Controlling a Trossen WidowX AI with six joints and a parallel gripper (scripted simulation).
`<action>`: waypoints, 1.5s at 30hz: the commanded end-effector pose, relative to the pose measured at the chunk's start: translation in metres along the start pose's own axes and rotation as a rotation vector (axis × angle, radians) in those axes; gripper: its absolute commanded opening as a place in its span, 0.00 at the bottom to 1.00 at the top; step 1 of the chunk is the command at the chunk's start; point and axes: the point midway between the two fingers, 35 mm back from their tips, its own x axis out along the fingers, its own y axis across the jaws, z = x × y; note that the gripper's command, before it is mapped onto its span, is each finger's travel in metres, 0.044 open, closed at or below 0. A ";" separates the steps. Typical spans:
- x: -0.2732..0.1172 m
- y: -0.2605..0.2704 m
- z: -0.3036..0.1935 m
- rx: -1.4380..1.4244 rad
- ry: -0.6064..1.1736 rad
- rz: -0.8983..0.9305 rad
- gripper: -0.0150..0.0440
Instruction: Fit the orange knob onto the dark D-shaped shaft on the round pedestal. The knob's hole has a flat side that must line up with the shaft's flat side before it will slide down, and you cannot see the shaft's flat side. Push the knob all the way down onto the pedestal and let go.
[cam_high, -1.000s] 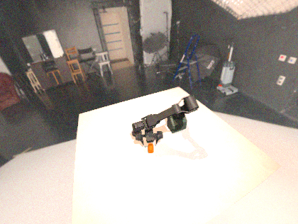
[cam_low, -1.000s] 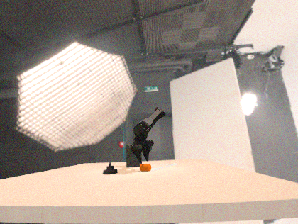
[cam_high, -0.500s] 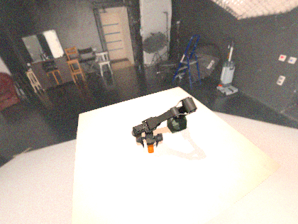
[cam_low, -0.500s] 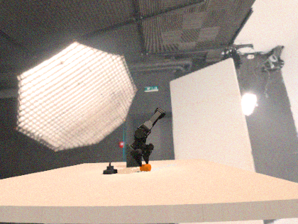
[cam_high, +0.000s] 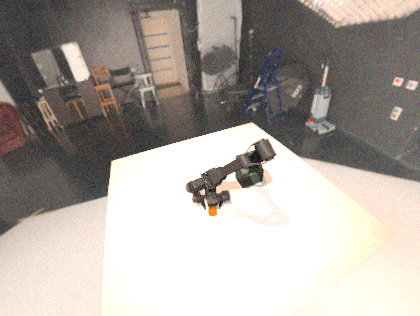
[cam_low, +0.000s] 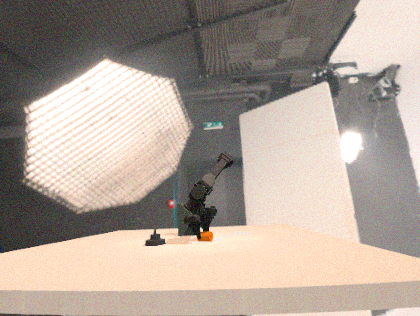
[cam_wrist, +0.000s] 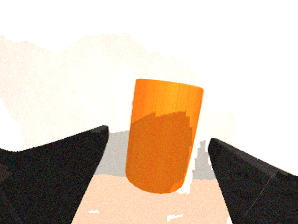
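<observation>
1. Gripper (cam_high: 212, 205) (cam_low: 202, 235) (cam_wrist: 159, 136) is spread, daylight on both sides of the knob in the wrist view. Nothing pinched.
2. Orange knob (cam_high: 213, 211) (cam_low: 206, 236) (cam_wrist: 162, 140) lies on its side on the table (cam_high: 150, 260) (cam_low: 210, 272) (cam_wrist: 145, 210). In the wrist view it sits in the gap between the fingertips, nearer the right-hand one in that picture.
3. Knob's long axis runs roughly across the closing line, top end leaning a little right in the wrist view. So the pads should meet the curved sides, not the end faces. Good for a grip, my read; the lean may roll or twist it slightly on contact.
4. Fingertip height against the knob is hard to judge: exterior view is small and the parts overlap. Looks low enough to close, probably.
5. Pedestal (cam_low: 155, 241) with its dark shaft (cam_low: 155, 232) stands left of knob and gripper in the exterior view, well apart. Can't pick it out in the top view.
6. Step in hand: the grasp. Fit not started. Next calls for closing squarely, lifting, tipping the knob upright, then carrying it over.
7. Later risk: flat side misaligned, knob jams high. Needs slow turning under light push.
</observation>
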 end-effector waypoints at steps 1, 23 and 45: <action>0.002 0.001 -0.003 0.009 0.006 0.003 0.69; 0.002 0.001 -0.003 0.009 0.006 0.003 0.56; -0.007 0.000 0.016 0.003 0.289 0.004 0.56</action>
